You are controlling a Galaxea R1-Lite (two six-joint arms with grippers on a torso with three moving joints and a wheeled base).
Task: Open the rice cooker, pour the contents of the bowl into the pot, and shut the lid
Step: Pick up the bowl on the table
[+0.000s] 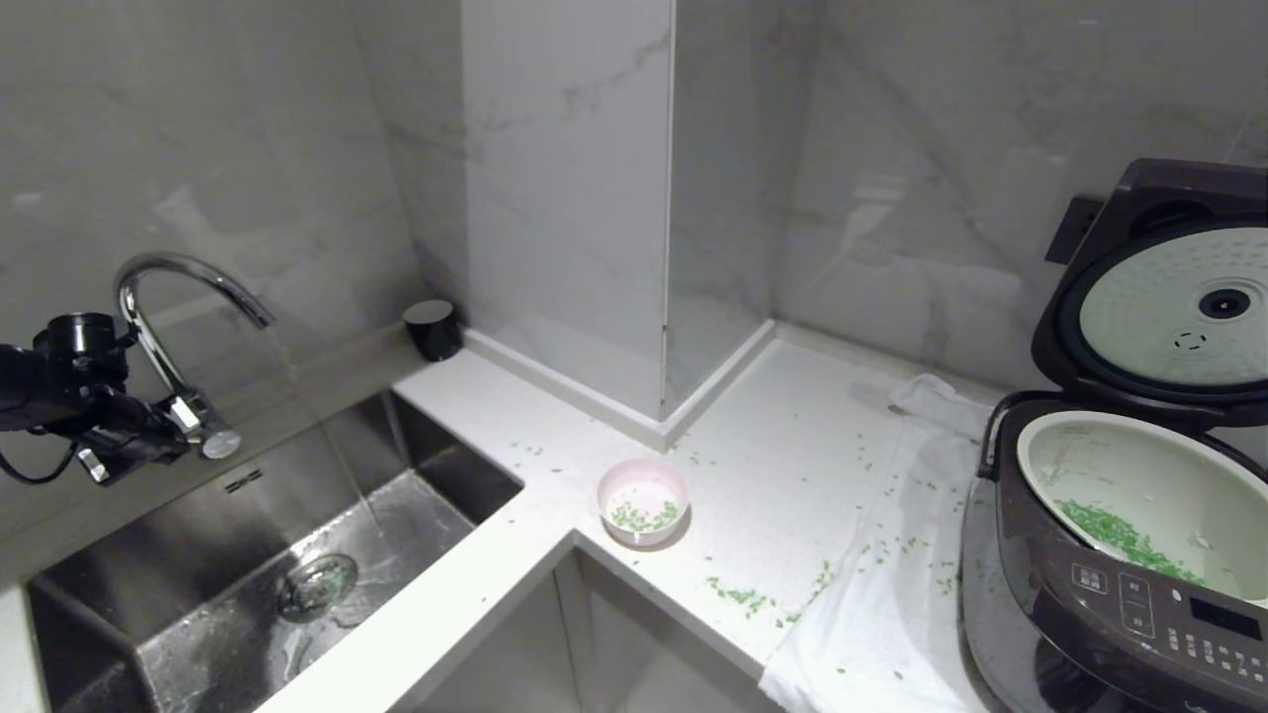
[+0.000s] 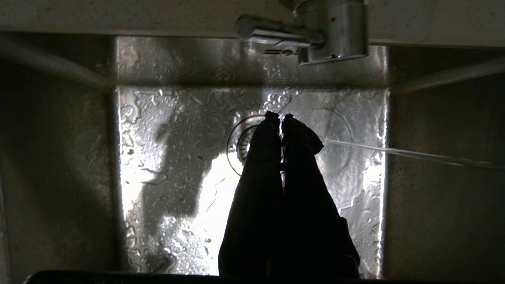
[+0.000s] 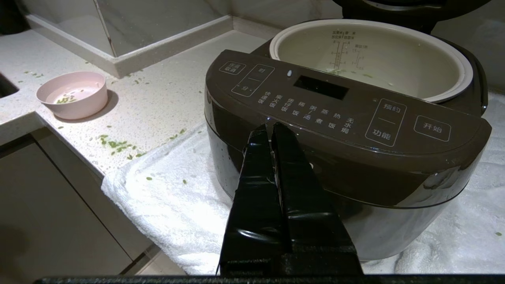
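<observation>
A white towel (image 1: 892, 594) lies under the rice cooker (image 3: 339, 157), whose lid (image 1: 1159, 297) stands up over the pot (image 1: 1149, 485) holding green contents (image 1: 1119, 535). The bowl (image 1: 643, 502) sits on the speckled white counter (image 1: 792, 436), scattered bits around. The left gripper (image 2: 281, 116) hangs pressed together over the wet steel sink (image 2: 158, 157) beside the faucet (image 1: 178, 327); the right gripper (image 3: 270, 127) hangs closed and empty before the cooker. Marble walls (image 1: 565, 149) stand behind.

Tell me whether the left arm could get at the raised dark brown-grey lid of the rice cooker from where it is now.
Probably not. The left gripper hangs over the steel sink, while the dark brown-grey lid stands open across the white counter, far to the right.
</observation>
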